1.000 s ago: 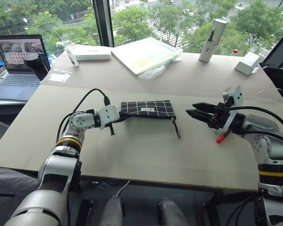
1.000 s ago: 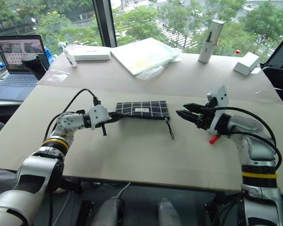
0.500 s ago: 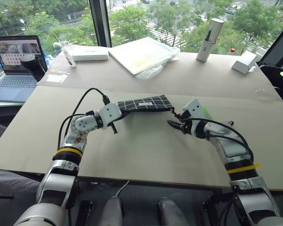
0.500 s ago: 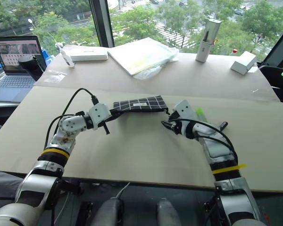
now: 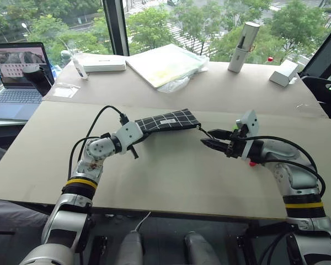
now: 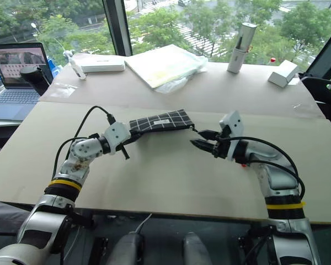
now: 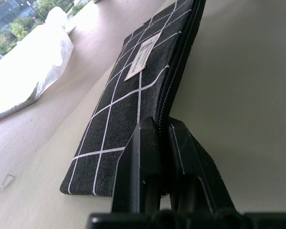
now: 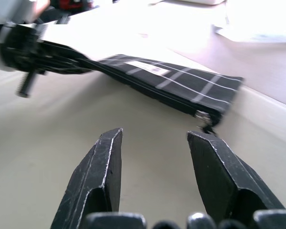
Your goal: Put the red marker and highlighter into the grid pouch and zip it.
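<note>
Beige table (image 5: pixel 171 176) (two boards butted together) is spread before a window. Far side, left to right: an open laptop (image 5: pixel 19 74), a flat white box (image 5: pixel 105 62), plastic-wrapped papers (image 5: pixel 165 63), a tall white cylinder (image 5: pixel 241 47), a small white block (image 5: pixel 283 73).

The grid pouch (image 5: pixel 171 120) is held mid-table, tilted on its zipper edge, its left end pinched by the left gripper (image 7: pixel 162 157), fingers pressed together.

The right gripper (image 8: pixel 155 157) is seen spread, just right of the pouch's zipper end, apart from it. The black pull cord (image 5: pixel 205 131) is hard to trace.

A red tip (image 5: pixel 252 163) is glimpsed under the right forearm, mostly hidden.
</note>
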`<act>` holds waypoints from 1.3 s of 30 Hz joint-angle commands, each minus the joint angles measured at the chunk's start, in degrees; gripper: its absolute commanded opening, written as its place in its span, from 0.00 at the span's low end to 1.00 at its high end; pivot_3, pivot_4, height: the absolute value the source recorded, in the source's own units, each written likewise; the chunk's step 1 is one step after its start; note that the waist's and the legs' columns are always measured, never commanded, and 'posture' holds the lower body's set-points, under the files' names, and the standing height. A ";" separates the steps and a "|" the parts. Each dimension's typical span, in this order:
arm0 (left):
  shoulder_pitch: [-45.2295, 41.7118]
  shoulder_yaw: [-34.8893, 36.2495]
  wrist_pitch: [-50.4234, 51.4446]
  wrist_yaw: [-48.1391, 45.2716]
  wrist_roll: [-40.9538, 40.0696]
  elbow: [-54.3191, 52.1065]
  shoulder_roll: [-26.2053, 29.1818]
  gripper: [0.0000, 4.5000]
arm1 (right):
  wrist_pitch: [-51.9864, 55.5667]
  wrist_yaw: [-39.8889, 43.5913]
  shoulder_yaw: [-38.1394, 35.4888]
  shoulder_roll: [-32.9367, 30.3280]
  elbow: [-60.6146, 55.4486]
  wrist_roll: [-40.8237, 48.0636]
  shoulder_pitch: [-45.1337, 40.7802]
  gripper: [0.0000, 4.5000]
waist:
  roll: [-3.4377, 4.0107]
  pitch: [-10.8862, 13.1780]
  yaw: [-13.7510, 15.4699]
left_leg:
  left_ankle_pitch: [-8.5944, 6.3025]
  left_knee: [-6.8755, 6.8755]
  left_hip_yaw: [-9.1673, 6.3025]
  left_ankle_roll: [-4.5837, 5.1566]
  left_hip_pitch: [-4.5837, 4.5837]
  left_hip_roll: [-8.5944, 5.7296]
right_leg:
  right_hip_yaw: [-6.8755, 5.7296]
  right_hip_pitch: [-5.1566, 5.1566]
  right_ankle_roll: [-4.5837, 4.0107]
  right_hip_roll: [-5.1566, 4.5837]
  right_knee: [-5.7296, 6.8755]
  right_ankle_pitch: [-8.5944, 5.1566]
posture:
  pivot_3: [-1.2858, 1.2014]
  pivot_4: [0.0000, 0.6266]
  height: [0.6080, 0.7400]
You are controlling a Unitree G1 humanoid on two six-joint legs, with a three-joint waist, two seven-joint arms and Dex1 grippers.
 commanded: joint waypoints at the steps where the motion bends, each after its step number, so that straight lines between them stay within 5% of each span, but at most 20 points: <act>1: -0.36 0.55 0.87 0.95 -1.53 -2.95 -0.12 0.00 | -5.13 -5.60 1.88 0.26 5.95 -7.04 -3.57 0.54 | 0.00 0.00 0.00 | 0.00 -0.01 0.00 0.00 0.00 0.00 | 0.00 -0.02 0.00 0.00 0.00 0.00 | 0.52 0.24 1.00; 25: 0.65 -0.04 3.85 2.46 -2.00 -6.71 -0.86 0.00 | -16.37 -9.68 7.22 6.95 25.87 -17.78 -13.60 0.54 | 0.01 0.00 -0.08 | 0.00 -0.07 0.00 0.00 -0.02 -0.02 | 0.01 -0.02 -0.02 0.00 -0.07 0.00 | 0.52 0.24 1.00; 33: 0.66 -0.37 3.91 2.71 -1.73 -6.72 -0.94 0.00 | -17.32 -6.53 8.27 8.20 23.35 -17.62 -13.04 0.01 | 0.01 0.00 -0.14 | 0.00 -0.07 0.00 0.00 -0.02 -0.02 | 0.01 -0.01 -0.02 0.00 -0.07 0.00 | 0.52 0.24 1.00; 39: 0.15 -0.71 3.41 3.04 -1.56 -5.50 -1.43 0.00 | -14.13 -5.12 12.34 14.36 20.03 -17.86 -14.37 0.01 | 0.02 0.00 -0.38 | 0.00 -0.07 -0.02 0.00 -0.02 -0.02 | 0.00 -0.04 -0.02 0.00 -0.03 0.00 | 0.52 0.24 1.00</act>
